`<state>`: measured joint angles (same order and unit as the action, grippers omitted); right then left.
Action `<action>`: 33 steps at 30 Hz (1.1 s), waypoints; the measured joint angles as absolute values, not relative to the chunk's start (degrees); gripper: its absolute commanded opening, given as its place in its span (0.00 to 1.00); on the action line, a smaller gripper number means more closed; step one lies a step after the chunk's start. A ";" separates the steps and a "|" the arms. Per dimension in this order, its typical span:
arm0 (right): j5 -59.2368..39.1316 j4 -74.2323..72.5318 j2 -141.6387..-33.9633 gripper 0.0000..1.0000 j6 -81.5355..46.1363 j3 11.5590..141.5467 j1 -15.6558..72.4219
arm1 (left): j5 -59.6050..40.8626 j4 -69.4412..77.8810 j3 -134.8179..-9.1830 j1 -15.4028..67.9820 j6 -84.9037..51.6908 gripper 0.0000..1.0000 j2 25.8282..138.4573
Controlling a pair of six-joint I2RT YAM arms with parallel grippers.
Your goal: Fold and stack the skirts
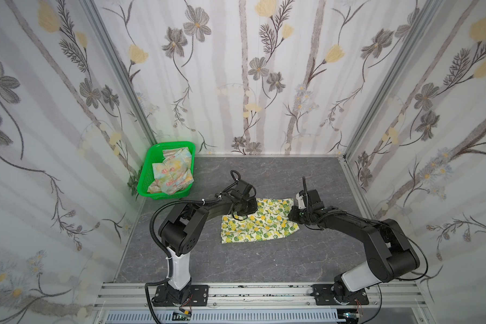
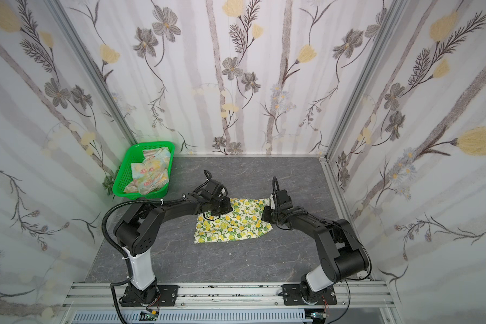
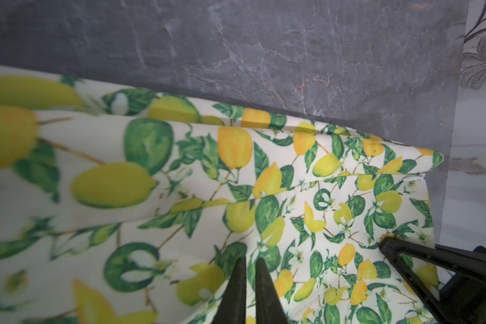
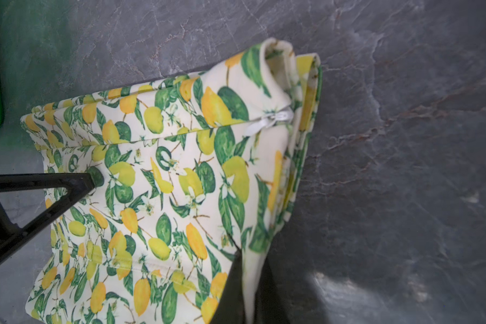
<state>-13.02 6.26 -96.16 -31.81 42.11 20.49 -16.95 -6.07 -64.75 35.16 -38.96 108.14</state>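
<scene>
While lemon skirt (image 1: 260, 224) lies on tabletop (image 1: 264, 261), left end effector (image 3: 250, 259) is over its back middle part, right end effector (image 4: 250, 269) pinches its 3 o'clock edge.

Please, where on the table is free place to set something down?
Free: the front strip of table between lemon skirt and rail; the back strip between skirt and rear wall, beside the green basket. Crowded: the middle, where left hand is over the skirt and right hand grips it.
</scene>
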 measured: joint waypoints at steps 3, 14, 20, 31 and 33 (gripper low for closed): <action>-10.92 10.41 -94.45 0.00 -30.81 44.40 20.49 | -16.56 -6.24 -62.24 35.11 -38.81 0.11 106.26; -4.03 22.59 -89.03 0.00 -26.76 51.94 20.75 | -14.85 -6.63 -56.99 35.90 -38.52 0.10 102.85; -0.34 28.21 -88.29 0.00 -25.15 56.23 22.22 | -15.33 -3.81 -56.84 39.18 -40.66 0.09 105.03; 5.30 33.74 -88.86 0.00 -23.97 60.66 28.25 | -17.41 7.27 -56.38 45.06 -47.00 0.07 109.03; 6.22 34.02 -89.60 0.00 -24.60 61.34 29.78 | -17.41 7.97 -56.69 45.65 -47.62 0.07 109.45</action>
<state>6.22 34.02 -89.60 -24.60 61.34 29.78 -17.41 7.97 -56.69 45.65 -47.62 109.45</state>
